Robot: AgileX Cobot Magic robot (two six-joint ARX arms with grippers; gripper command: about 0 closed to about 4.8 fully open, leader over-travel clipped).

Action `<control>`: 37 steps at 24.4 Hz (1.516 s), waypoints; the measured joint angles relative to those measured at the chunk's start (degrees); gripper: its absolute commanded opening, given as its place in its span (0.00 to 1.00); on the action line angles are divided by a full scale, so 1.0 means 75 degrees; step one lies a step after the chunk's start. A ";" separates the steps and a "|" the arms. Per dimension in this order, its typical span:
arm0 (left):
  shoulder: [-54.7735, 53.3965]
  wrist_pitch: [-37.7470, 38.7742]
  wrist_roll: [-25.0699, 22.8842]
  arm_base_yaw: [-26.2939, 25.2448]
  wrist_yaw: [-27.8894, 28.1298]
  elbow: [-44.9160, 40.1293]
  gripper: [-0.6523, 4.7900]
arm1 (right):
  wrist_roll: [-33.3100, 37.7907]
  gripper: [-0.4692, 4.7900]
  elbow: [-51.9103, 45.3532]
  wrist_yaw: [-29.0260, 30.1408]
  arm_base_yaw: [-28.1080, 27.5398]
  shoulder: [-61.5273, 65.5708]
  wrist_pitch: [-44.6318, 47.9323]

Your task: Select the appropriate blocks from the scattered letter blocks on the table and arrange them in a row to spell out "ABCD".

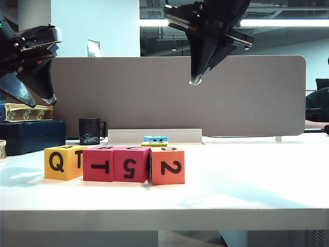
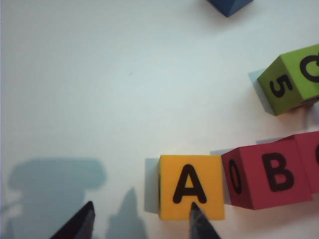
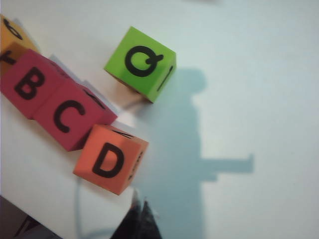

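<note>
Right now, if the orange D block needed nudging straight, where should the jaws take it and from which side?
Come from above and pinch the orange D block across its two free faces: the camera-facing 2 side and the far side. It touches the C block on one flank and sits slightly turned. The right gripper, jaws shut, hangs above and would have to open; the left gripper is high at the left.

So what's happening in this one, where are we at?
A two-armed robot is spelling ABCD with letter blocks on the white table. The row looks finished: yellow block, pink-red B block, pink-red C block and orange block sit side by side, tops reading A, B, C, D. Both arms are raised above the table and hold nothing: left gripper open, right gripper shut. The green block and blue block lie behind the row.
</note>
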State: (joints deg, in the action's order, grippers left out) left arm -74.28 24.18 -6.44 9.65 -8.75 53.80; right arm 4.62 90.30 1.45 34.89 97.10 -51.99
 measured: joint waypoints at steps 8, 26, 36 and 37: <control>0.0000 -0.0160 -0.0026 -0.0003 0.0574 -0.0003 0.55 | 0.0000 0.08 -0.0070 -0.0050 -0.0242 0.0000 0.0023; -0.0597 -0.0746 0.0122 -0.0020 0.1343 -0.0003 0.34 | 0.0146 0.08 -0.1976 0.0009 -0.0239 0.0006 0.1163; -0.0839 -0.0863 0.0122 -0.0318 0.1341 -0.0003 0.15 | 0.0347 0.08 -0.2151 0.0714 -0.0219 0.0557 0.1772; -0.0839 -0.0860 0.0131 -0.0385 0.1338 -0.0003 0.15 | 0.0350 0.08 -0.2154 0.0769 -0.0219 0.0641 0.1795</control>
State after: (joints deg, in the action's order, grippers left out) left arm -80.58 17.74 -5.45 6.76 1.28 53.78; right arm 7.25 74.15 7.22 33.26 101.91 -38.52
